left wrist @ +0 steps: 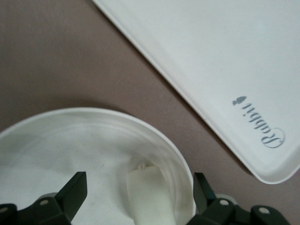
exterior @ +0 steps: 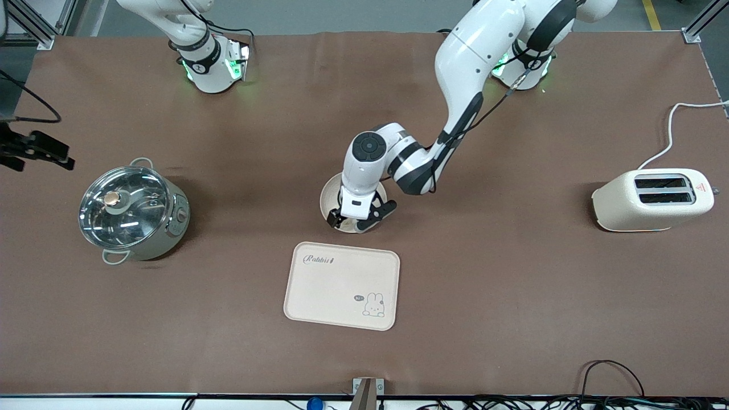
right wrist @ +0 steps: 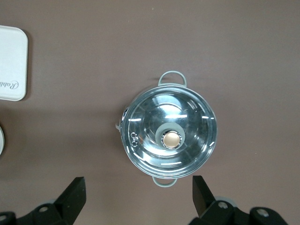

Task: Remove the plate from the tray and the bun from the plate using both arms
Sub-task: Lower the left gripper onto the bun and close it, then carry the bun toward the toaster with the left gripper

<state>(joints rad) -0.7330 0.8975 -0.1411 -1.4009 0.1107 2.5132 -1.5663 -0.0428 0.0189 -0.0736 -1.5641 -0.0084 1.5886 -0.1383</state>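
The round cream plate (exterior: 327, 197) lies on the table's middle, just farther from the front camera than the rabbit tray (exterior: 342, 285). My left gripper (exterior: 356, 220) is low over the plate, open. In the left wrist view the pale bun (left wrist: 147, 192) lies in the plate (left wrist: 70, 140) near its rim, between my open left gripper's (left wrist: 139, 197) fingers, untouched. One finger is over the plate's inside, the other just outside the rim. The bun is hidden in the front view. My right gripper (right wrist: 138, 201) is open and empty, high over the table beside the pot.
A steel pot with a glass lid (exterior: 132, 209) stands toward the right arm's end and shows in the right wrist view (right wrist: 169, 136). A cream toaster (exterior: 652, 199) stands toward the left arm's end. The tray's corner shows in the left wrist view (left wrist: 225, 56).
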